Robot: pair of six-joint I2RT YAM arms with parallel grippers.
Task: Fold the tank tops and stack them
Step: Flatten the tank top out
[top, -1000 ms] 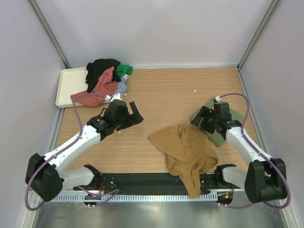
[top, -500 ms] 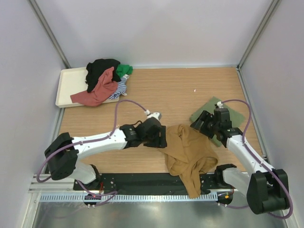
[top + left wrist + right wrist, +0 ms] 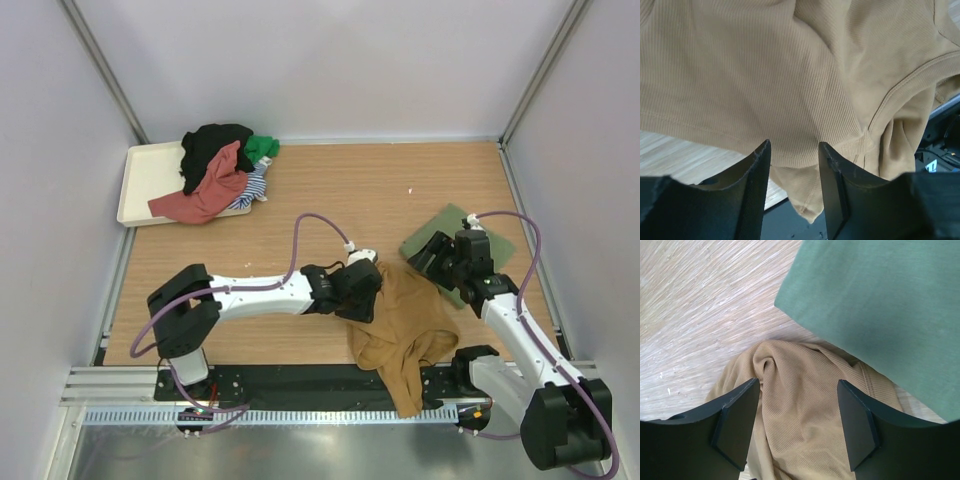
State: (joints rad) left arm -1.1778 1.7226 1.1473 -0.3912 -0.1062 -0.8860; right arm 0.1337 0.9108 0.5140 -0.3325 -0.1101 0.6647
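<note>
Tray [image 3: 143, 185] with heaped tops [image 3: 215, 170] appears only overhead

Wood table [image 3: 340, 190] w/ cream tray [image 3: 145, 180] far L, mustard top [image 3: 410, 320] ctr, green top [image 3: 497, 246] R.

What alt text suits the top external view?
From above, the left gripper, jaws apart, sits at the left edge of a crumpled mustard tank top at centre. The right gripper, open, hovers by a folded green top; more tops are heaped on a cream tray, far left.
</note>
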